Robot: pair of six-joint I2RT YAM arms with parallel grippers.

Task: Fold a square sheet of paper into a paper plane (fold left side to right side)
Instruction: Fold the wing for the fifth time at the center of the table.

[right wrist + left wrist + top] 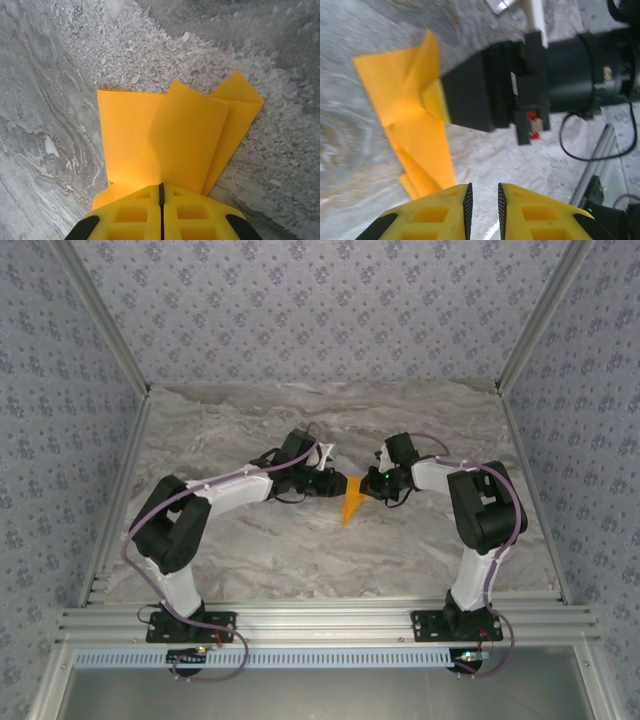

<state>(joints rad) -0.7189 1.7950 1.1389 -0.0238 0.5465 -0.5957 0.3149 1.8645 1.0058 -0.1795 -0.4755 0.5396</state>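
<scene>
The orange-yellow square sheet of paper (351,508) lies folded on the marble table, a creased wedge tapering to a point toward the near edge. Its layered flaps (150,135) spread out in front of my right gripper (161,186), which is shut on a raised flap at the paper's far end (405,85). From the left wrist view, the right gripper (436,100) pinches that flap from the right. My left gripper (484,186) stands slightly open over bare marble, just left of the paper, nothing between its fingers. From above, both grippers (333,483) (368,483) meet at the paper's far end.
The marble tabletop (250,540) is bounded by aluminium rails (320,620) at the near edge and patterned walls on the other sides. A black cable (570,145) hangs from the right arm's wrist near the left gripper.
</scene>
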